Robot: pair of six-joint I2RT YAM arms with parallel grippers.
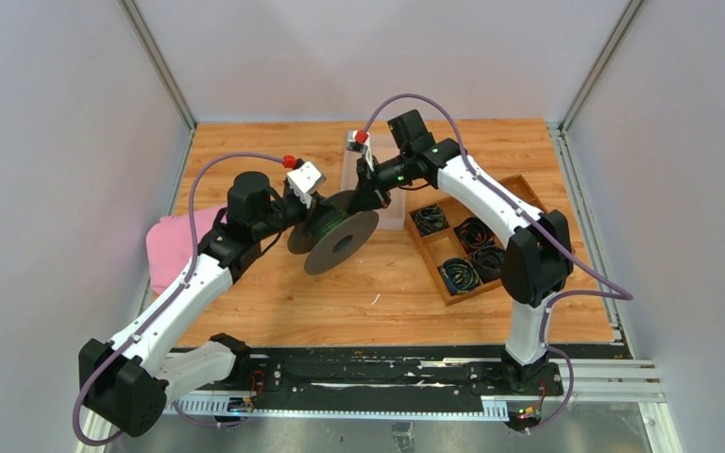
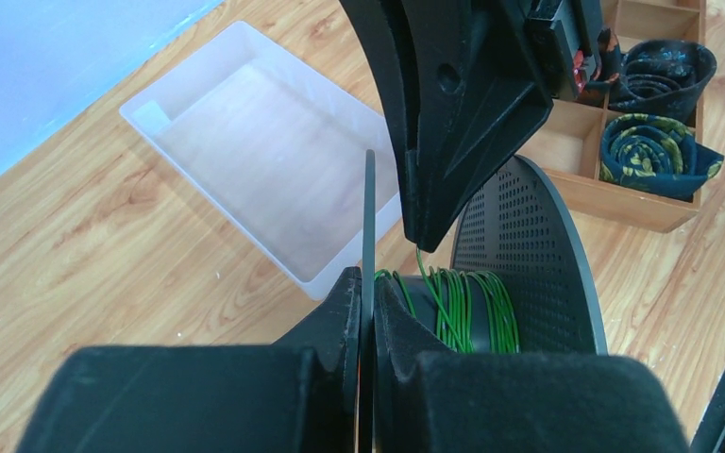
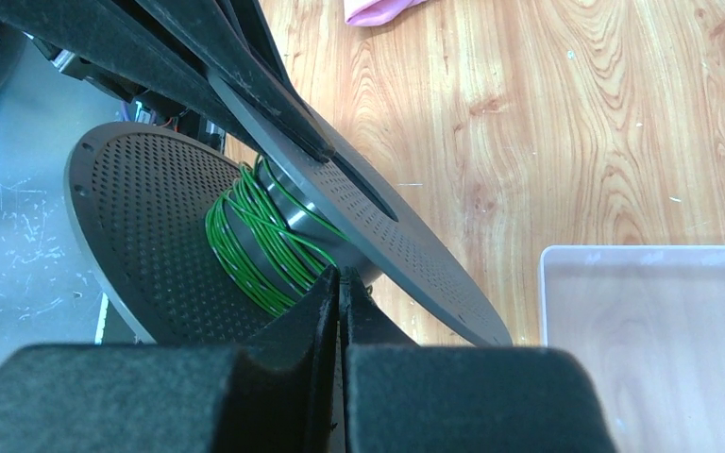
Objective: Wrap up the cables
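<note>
- Shows the left claw [image 2: 366,283] clamped on the thin edge of one flange of the black perforated spool [image 1: 340,241], tilted over the middle of the surface [image 1: 274,302].
- Shows the right claw [image 3: 338,278] with fingers together, pinching a strand of the cables [image 3: 255,245].
- Locates the cables wound around the hub, between both flanges.
- Places a clear tray [image 2: 245,142] beyond the spool and a wooden box [image 2: 623,196] to its right.

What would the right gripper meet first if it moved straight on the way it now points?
Probably the green cable wound on the hub of the spool, just ahead of the shut right gripper; depth is unclear, so a disc might touch first.
</note>
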